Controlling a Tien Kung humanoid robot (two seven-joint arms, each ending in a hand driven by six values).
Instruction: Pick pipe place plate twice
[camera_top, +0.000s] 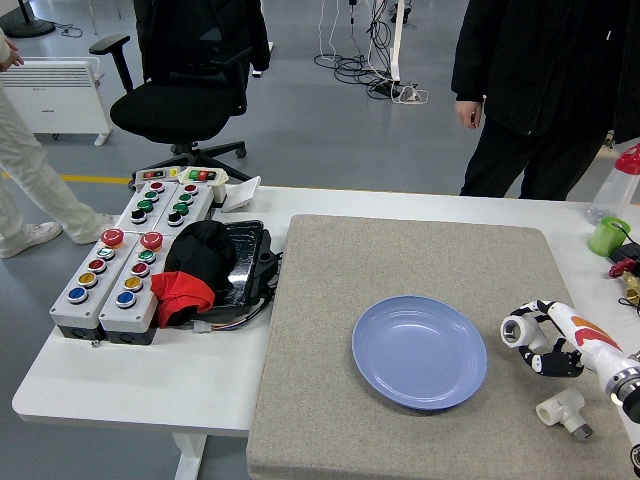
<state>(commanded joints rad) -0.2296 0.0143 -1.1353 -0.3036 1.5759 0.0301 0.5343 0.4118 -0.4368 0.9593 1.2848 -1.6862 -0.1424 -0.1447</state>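
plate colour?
Light blue, plain; the plate shows clearly in the head view, on the grey mat.

Showing a right hand (545, 340) with black jointed fingers (556, 364), white shell, orange-red flash along the forearm, and a silver ring banding the wrist.
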